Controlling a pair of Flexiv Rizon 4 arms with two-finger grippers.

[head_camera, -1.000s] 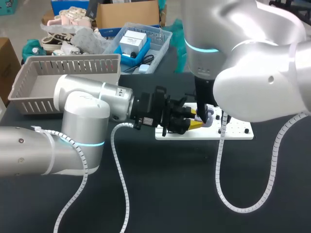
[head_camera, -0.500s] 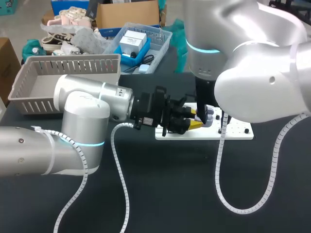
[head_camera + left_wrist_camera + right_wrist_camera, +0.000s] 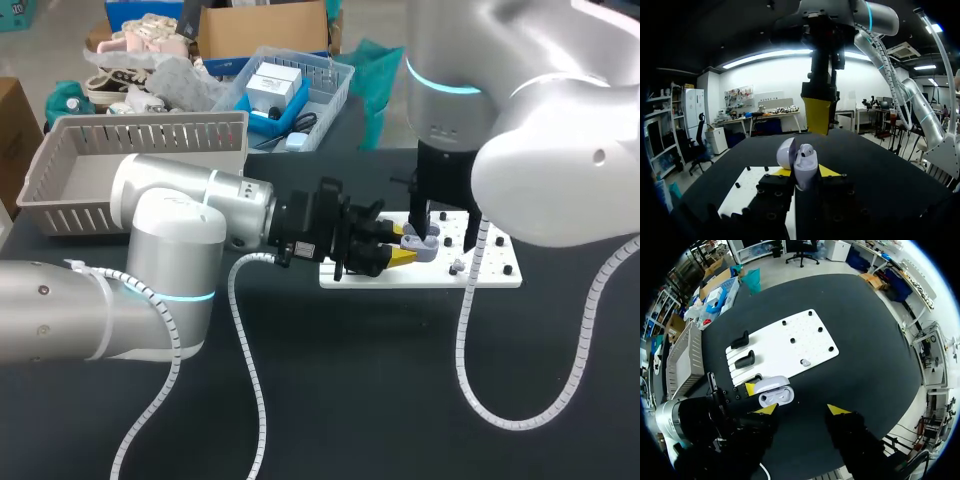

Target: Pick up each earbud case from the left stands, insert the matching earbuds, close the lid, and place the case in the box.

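Note:
A pale open earbud case (image 3: 425, 247) is held over the white stand board (image 3: 490, 268), with my left gripper (image 3: 402, 250) shut on it from the left. In the left wrist view the case (image 3: 805, 160) sits between the yellow tips of that gripper (image 3: 801, 172), lid tipped back. My right gripper (image 3: 428, 225) hangs just above the case, open and holding nothing. The right wrist view looks down on the case (image 3: 774, 391), ahead of my open right gripper (image 3: 802, 410). A small loose earbud (image 3: 805, 362) lies on the board (image 3: 790, 340).
Three black stands (image 3: 746, 360) rise at the board's left end, and small black pegs dot its surface. A grey slatted box (image 3: 130, 160) stands at the back left. A clear bin (image 3: 300, 90) with small items sits behind the board.
My right gripper has lifted away from the case and shifted right, its fingers spreading wider. The left arm and the case have stayed still.

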